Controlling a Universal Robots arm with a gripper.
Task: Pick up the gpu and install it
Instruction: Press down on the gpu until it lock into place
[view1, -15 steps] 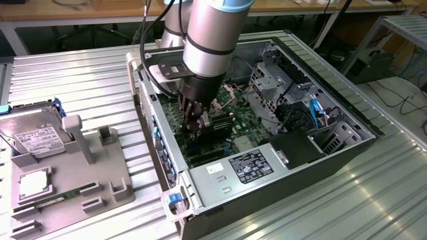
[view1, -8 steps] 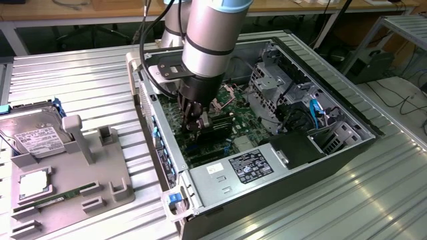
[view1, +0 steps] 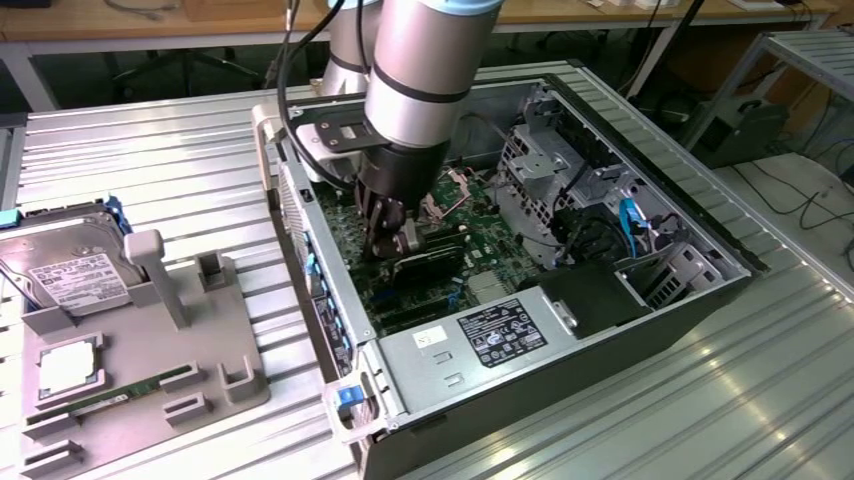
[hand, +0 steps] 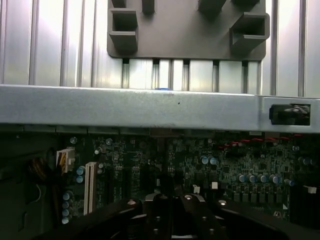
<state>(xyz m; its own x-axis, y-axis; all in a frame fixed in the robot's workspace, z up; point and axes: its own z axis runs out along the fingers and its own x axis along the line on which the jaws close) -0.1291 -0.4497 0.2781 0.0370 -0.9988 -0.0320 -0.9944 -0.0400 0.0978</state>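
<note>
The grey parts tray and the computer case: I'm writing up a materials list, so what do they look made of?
The grey parts tray looks like moulded or printed plastic: matte, uniform grey, blocky upstanding holders. The computer case looks like bare sheet metal, probably steel: silvery, slightly glossy, with folded edges and punched slots.

Our silver, light-blue-jointed arm (view1: 414, 75) drops steeply from the far edge of the ribbed metal table (view1: 160, 170) into the open black computer case (view1: 667, 210). The black wrist points straight down. Our black gripper (view1: 390, 250) sits low inside, near the case's long wall on the exterior view's left. In the wrist view its fingers (hand: 155, 200) stand close together, nearly touching.
</note>
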